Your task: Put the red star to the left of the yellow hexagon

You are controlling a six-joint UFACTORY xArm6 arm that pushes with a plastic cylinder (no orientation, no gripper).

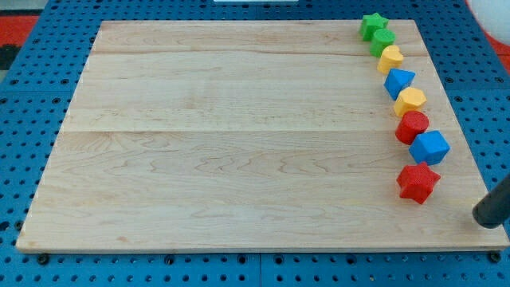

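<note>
Tip: my tip [485,221] is sitting at the desk [239,159] edge, no gripper showing
Red star [417,182]: lying just left of it
Yellow hexagon [410,101]: lying farther up-left

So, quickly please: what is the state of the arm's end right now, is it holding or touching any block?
No gripper here, only a rod. My tip holds nothing and touches no block; it sits apart, to the view's right and slightly below the red star.

Eight coloured blocks are lined down the right edge of the pale wooden board [239,143]; red star block [417,182] lowest, yellow hexagon block [410,101] mid-row. My tip [487,217] is seen right of the star, apart.
</note>
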